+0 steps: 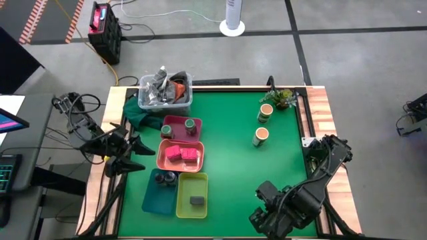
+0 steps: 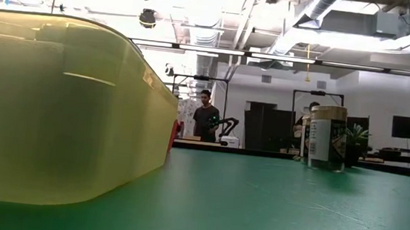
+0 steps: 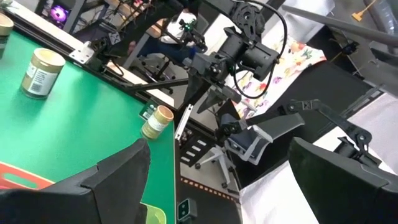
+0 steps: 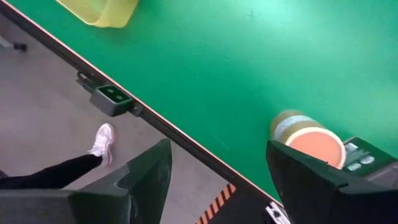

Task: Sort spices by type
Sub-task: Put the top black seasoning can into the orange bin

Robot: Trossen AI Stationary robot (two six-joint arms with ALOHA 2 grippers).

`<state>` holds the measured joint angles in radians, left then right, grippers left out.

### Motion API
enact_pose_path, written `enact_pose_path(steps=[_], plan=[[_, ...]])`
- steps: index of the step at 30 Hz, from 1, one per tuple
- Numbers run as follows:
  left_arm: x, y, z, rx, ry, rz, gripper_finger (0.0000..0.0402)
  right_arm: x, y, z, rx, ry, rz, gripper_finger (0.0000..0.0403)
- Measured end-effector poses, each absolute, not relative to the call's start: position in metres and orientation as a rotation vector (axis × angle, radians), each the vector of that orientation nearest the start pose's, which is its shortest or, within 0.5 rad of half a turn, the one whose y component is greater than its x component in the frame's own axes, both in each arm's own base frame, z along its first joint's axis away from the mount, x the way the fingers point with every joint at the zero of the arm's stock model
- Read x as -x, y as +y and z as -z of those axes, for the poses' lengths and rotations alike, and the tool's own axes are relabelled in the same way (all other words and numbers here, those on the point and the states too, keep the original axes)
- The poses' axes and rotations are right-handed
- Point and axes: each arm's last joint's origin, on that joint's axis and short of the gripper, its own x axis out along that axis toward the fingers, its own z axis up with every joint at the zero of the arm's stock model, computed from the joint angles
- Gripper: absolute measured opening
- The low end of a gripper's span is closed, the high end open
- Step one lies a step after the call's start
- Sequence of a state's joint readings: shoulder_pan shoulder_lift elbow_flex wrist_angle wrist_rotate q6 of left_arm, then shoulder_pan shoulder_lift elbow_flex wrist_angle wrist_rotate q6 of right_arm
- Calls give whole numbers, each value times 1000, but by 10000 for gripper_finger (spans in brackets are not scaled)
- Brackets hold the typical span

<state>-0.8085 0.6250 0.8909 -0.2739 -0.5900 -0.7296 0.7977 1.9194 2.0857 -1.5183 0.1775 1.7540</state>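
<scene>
Green table [image 1: 227, 173], trays at nine o'clock, two tan-topped jars [image 1: 261, 136] standing upright toward one o'clock.
Lying at twelve o'clock from right claw [image 1: 267, 215], nearer arm, gaping empty; left claw [image 1: 137, 155] waiting wide, empty.

One camera hangs above me, looking straight down on the green table [image 1: 227, 147]. Another sits at tabletop height, pressed close against the yellow-green tray [image 2: 56, 109], facing the room. Each wrist camera peers past its own fingers; the left wrist and overhead views share the tan-topped jars [image 3: 40, 71].
</scene>
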Motion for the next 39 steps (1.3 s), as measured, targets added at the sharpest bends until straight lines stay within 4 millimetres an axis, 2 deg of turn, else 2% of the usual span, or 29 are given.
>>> enact_pose_path(steps=[24,39], plan=[[-94,-75,-379,766,93,209,367,-271,246,-355,-785,1135,568,286],[-94,-74,-379,776,86,183,367,-269,245,-355,-764,1146,582,286]])
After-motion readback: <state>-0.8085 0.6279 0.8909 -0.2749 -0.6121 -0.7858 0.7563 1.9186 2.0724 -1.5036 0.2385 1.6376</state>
